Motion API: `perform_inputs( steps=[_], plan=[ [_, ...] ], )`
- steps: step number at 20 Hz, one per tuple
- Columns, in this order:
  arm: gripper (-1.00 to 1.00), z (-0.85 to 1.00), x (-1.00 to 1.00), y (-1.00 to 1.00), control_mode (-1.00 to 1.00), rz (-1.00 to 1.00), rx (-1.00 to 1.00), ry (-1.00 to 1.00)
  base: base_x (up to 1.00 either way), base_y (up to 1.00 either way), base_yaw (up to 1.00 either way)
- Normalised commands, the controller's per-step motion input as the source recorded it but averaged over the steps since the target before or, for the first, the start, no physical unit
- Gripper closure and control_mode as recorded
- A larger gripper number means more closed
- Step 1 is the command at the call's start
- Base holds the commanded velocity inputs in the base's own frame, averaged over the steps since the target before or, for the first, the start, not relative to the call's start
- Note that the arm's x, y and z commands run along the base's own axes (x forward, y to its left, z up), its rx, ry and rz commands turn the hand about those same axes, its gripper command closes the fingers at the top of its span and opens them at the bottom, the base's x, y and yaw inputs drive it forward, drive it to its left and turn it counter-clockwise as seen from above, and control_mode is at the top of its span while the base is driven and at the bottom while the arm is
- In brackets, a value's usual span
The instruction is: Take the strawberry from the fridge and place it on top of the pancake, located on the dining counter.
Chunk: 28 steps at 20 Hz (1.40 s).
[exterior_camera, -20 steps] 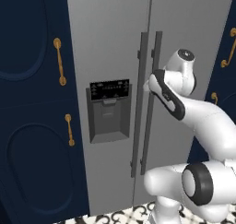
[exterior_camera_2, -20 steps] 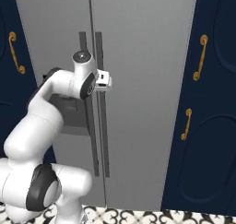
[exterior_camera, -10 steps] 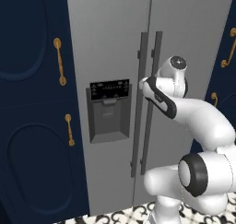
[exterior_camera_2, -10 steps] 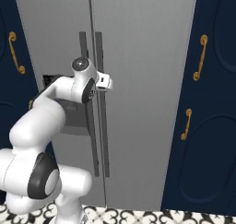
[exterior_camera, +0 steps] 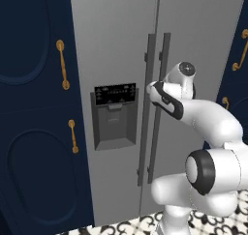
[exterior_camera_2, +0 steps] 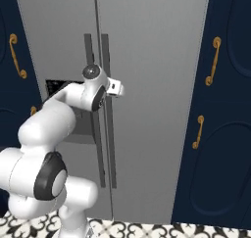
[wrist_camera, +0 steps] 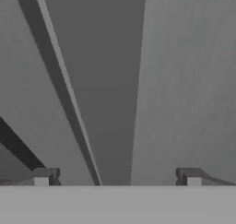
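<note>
From the left base view we see the tall grey two-door fridge (exterior_camera: 121, 98) shut, its two long dark vertical handles (exterior_camera: 154, 108) side by side at the door seam, with the black dispenser panel (exterior_camera: 115, 114) to their left and navy cabinets with gold handles (exterior_camera: 34, 108) flanking it. The white arm's hand is up against the handles, about mid-height.

From the right base view the hand points at the same pair of handles, its tip just at the right-hand bar (exterior_camera_2: 109, 124) — whether it touches we cannot tell.

In the hand view the jaws (wrist_camera: 117, 177) stand wide apart and hold nothing; a broad dark bar runs up between the two fingertips (wrist_camera: 45, 176), with the grey door face on either side.

The strawberry must lie inside, behind the closed doors, so we judge the step in hand to be opening the fridge. To do it well we should centre the bar between the fingertips, push in far enough to get behind it, close firmly, then pull along the door's swing rather than straight back.
</note>
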Motion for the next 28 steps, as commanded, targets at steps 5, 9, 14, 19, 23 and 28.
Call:
perform_inputs(
  steps=[5,9,14,19,23,28],
  plan=[
    [-1.00,-0.04,0.21,0.01,-1.00,0.00,0.00,-0.01,0.00,0.00,0.00],
    [-1.00,-0.15,0.14,0.05,-1.00,0.00,0.01,-0.09,0.00,0.00,0.00],
    [-1.00,-0.19,0.31,0.11,-1.00,0.00,0.00,-0.05,0.00,0.00,0.00],
    [-1.00,-0.13,0.44,0.11,-1.00,0.00,0.00,0.00,0.00,0.00,0.00],
    [1.00,-0.25,0.47,0.18,-1.00,0.00,0.00,0.00,0.00,0.00,0.00],
    [1.00,-0.31,0.48,0.16,-1.00,0.00,0.01,-0.03,0.00,0.00,0.00]
  ],
)
